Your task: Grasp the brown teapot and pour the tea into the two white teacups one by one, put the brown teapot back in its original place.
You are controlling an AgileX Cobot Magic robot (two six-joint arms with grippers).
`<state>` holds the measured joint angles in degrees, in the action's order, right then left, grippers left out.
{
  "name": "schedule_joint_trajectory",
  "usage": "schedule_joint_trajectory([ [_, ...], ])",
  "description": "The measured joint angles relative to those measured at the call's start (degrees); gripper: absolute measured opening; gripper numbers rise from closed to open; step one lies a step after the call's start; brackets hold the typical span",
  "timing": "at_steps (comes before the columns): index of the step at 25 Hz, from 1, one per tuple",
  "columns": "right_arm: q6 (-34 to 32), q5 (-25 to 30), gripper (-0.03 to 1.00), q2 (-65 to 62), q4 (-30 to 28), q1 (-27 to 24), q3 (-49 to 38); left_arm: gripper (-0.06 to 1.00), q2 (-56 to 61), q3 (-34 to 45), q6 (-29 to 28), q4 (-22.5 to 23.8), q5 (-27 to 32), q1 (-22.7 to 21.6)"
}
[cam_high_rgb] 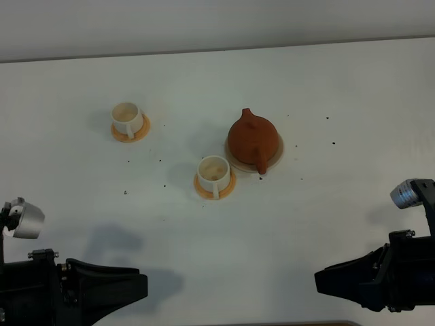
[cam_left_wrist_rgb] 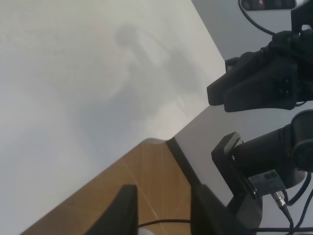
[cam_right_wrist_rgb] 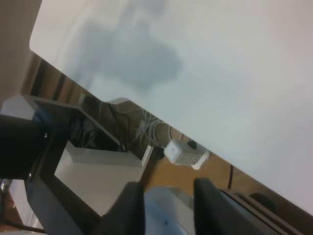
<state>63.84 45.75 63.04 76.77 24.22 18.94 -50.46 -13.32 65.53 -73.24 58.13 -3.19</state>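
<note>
Your arms sit at the near edge, well apart from the tea set.
The round reddish-brown clay teapot (cam_high_rgb: 251, 139) rests on its flat beige trivet (cam_high_rgb: 277, 153), near two small white teacups (cam_high_rgb: 214, 173) (cam_high_rgb: 126, 119); your left gripper (cam_left_wrist_rgb: 164, 192) and right gripper (cam_right_wrist_rgb: 167, 183) both stand partly parted, empty.

Looks like a robot lab or test bench: bare white table (cam_high_rgb: 340, 88), two black robot arms (cam_high_rgb: 75, 288) at its near edge, loose cables (cam_right_wrist_rgb: 146, 128) and a white power box (cam_right_wrist_rgb: 185, 153) below, wood floor (cam_left_wrist_rgb: 142, 176), black frame (cam_right_wrist_rgb: 46, 161).
</note>
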Motion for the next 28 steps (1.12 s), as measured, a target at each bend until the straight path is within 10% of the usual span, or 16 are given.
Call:
schedule_joint_trajectory([
  [28,0.00,0.00,0.24,0.00,0.00,0.00,0.00,0.27,0.00,0.00,0.00,0.00,0.00,0.00],
])
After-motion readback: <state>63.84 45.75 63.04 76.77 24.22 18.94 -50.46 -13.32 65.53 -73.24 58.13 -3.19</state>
